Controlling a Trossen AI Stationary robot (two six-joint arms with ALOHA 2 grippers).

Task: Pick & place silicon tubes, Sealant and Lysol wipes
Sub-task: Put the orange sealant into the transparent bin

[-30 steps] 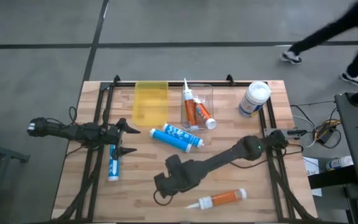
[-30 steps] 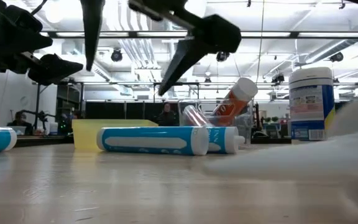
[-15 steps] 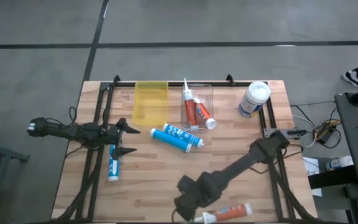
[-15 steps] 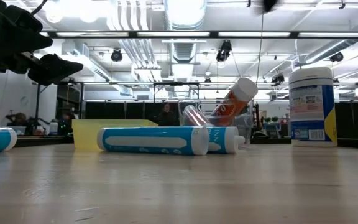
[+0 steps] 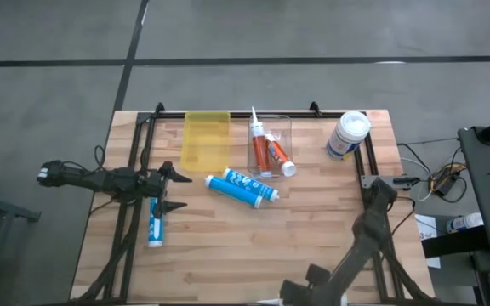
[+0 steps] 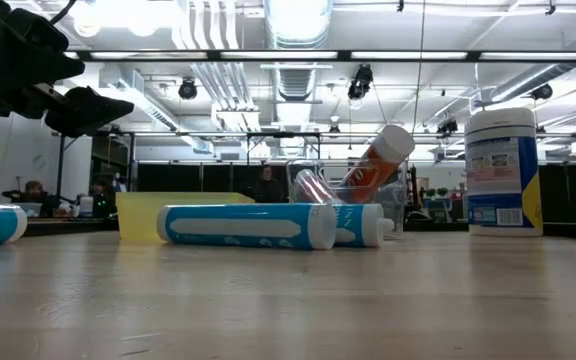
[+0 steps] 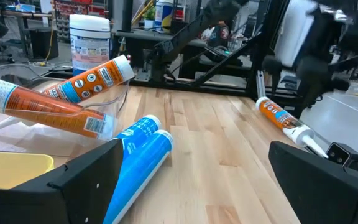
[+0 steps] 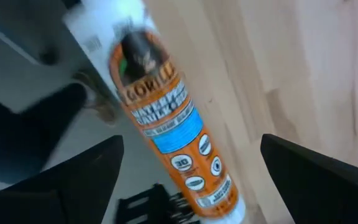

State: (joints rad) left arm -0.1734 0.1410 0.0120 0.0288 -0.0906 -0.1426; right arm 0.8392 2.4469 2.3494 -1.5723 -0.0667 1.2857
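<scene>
I see the Lysol wipes standing upright at the far right corner of the wooden table, well apart from both grippers. In the low view the canister stands alone, right of the clear bin, which holds two orange sealant tubes leaning against its walls. Beside that bin sits a yellow bin, and in front of them a pair of blue silicone tubes lies flat, side by side.

My left arm reaches in level from the table's left side. The left gripper hangs above the table with its fingers spread apart, nothing between them. A single blue tube lies just nearer than those fingers, on the near side, not touched.

My right arm is folded down toward the near edge. The right gripper is at that edge, jaws wide, and an orange sealant tube lies between the two fingers without either touching it. The left wrist view shows that same tube lying at the table's edge.
</scene>
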